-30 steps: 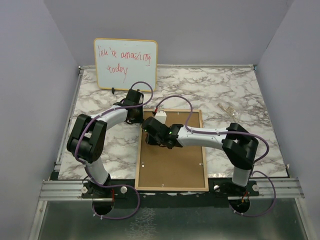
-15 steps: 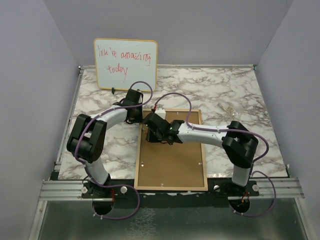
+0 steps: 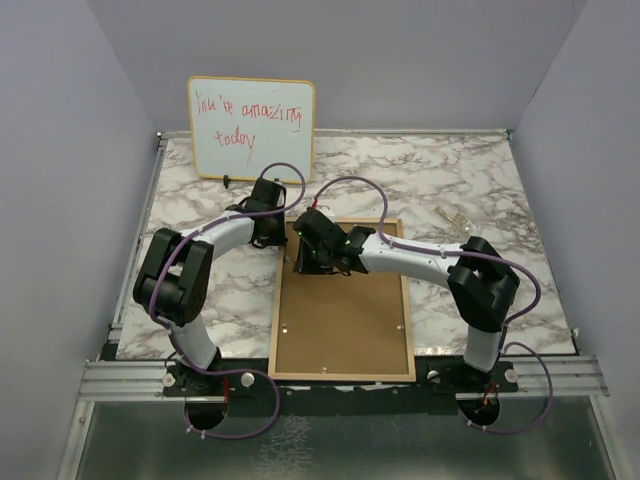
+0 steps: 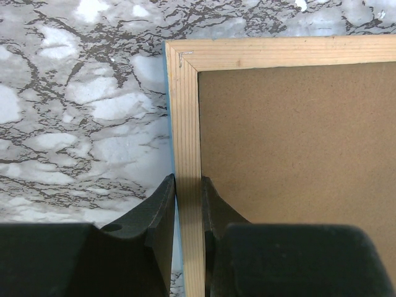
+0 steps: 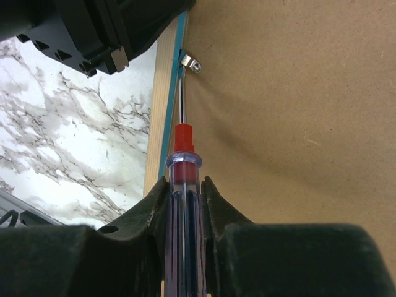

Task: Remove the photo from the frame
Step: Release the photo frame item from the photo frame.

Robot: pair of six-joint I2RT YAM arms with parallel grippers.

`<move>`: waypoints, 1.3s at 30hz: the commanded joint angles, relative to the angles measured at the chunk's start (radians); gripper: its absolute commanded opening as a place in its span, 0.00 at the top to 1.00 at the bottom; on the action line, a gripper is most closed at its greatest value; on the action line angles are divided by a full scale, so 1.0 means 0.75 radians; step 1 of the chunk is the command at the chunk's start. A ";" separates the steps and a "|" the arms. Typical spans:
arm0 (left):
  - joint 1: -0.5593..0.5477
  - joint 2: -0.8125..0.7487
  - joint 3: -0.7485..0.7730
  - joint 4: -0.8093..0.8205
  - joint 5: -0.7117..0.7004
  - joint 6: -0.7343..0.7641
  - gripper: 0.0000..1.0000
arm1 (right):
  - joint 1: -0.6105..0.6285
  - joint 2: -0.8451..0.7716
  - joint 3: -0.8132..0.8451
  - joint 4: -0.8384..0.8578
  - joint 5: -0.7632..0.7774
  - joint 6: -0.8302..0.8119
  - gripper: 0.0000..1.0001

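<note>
The frame (image 3: pixel 343 377) lies back-up on the marble bench (image 3: pixel 450 180), near its 6 o'clock edge, with the brown backing board (image 3: pixel 345 325) facing up. Toward the frame's 11 o'clock corner, the left pincer (image 4: pixel 187 185) is nearly closed, pinching the pale wood rim between its fingers. Just beside it, the right pincer (image 5: pixel 184 185) is clamped narrowly around a clear-handled screwdriver (image 5: pixel 184 164), whose tip is at a small metal clip (image 5: pixel 190 62) by that rim. At the bench's 11 o'clock stands a whiteboard (image 3: pixel 251 128).
</note>
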 commanded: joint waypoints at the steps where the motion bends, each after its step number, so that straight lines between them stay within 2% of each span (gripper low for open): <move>1: -0.009 -0.021 -0.049 -0.145 0.079 0.009 1.00 | -0.062 0.070 0.039 0.050 0.046 0.000 1.00; 7: -0.007 -0.024 -0.049 -0.149 0.055 0.014 1.00 | -0.086 0.034 0.046 0.042 0.029 -0.009 1.00; 17: 0.036 -0.041 -0.063 -0.122 0.051 -0.041 1.00 | -0.078 -0.161 -0.183 0.127 -0.023 0.036 0.99; 26: 0.036 -0.031 -0.063 -0.114 0.070 -0.035 1.00 | 0.032 -0.073 -0.127 0.097 0.043 0.039 0.99; 31: 0.037 -0.033 -0.064 -0.114 0.068 -0.032 1.00 | 0.104 -0.043 -0.129 0.057 0.143 0.109 1.00; 39: 0.037 -0.035 -0.065 -0.114 0.077 -0.029 1.00 | 0.127 0.037 -0.047 -0.034 0.322 0.135 1.00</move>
